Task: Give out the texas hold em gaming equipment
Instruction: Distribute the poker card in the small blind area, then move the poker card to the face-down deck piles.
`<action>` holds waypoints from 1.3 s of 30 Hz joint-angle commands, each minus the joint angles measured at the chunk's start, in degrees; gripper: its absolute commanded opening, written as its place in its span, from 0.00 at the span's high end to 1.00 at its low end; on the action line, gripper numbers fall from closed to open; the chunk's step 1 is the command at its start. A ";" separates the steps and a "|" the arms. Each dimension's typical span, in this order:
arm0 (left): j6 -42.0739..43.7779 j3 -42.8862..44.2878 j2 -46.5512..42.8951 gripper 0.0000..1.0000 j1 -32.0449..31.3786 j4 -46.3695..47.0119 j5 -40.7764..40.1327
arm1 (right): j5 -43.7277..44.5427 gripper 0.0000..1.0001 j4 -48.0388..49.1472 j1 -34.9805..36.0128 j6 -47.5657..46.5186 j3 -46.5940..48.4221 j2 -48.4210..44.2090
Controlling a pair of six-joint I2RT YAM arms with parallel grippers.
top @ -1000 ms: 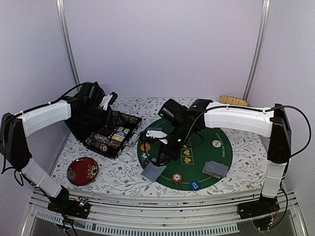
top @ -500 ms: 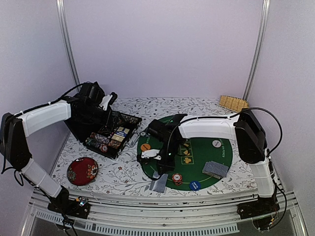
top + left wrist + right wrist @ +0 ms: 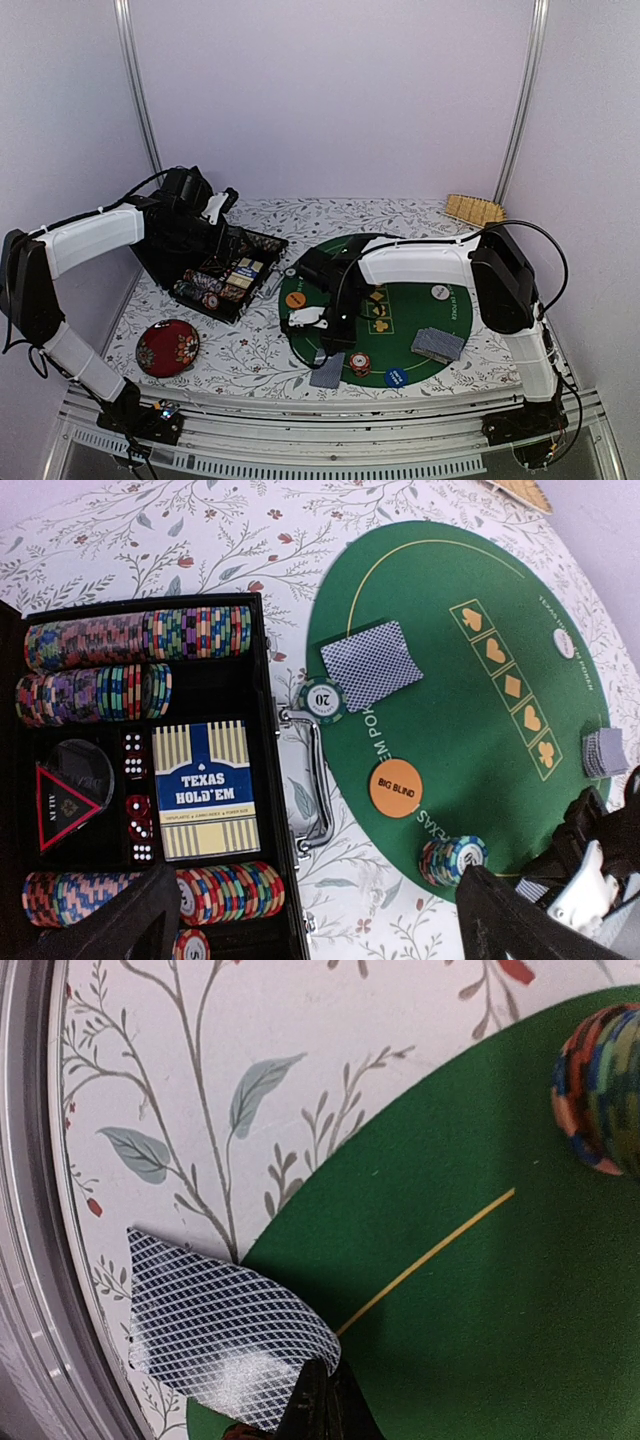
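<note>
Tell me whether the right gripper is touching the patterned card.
Touching. The right wrist view shows the right gripper shut on the card at its corner, no gap.

1 chip stack (image 3: 360, 363) crowds the card (image 3: 327, 370); mat (image 3: 418, 315) centre lies bare.

Soft, even, bright light fills the overhead view, with only faint shadows on the green mat (image 3: 420, 310) near the table's (image 3: 250, 350) front edge, the left wrist view is sharp throughout, and the close right wrist view shows white glare on the card (image 3: 215, 1325) and a blurred chip stack (image 3: 605, 1090).
</note>
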 commanded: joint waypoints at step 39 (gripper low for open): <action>7.09 -6.19 -12.71 0.02 -5.14 11.01 -3.62 | 8.42 0.01 17.80 -31.30 65.24 -52.38 -61.82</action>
